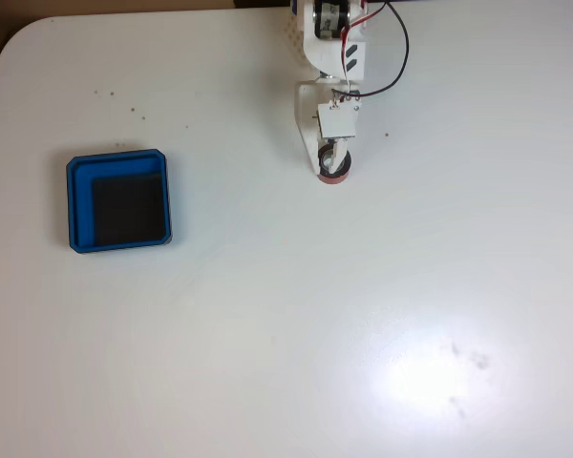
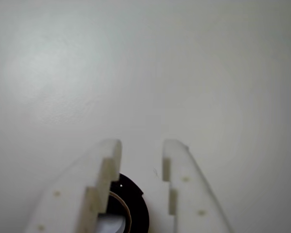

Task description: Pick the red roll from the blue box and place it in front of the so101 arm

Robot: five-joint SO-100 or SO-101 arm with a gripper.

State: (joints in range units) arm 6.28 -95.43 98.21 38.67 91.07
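The pincer (image 2: 141,150) of the arm (image 1: 332,57) stands parted with the red roll (image 1: 334,169) down between its fingers near the surface's (image 1: 363,315) far edge, well apart from the emptied blue box (image 1: 118,201), so only letting go and backing off seems left.

One red roll (image 1: 333,170), one blue box (image 1: 117,201) and one so101 arm (image 1: 332,57) are sitting on one white table (image 1: 267,334).
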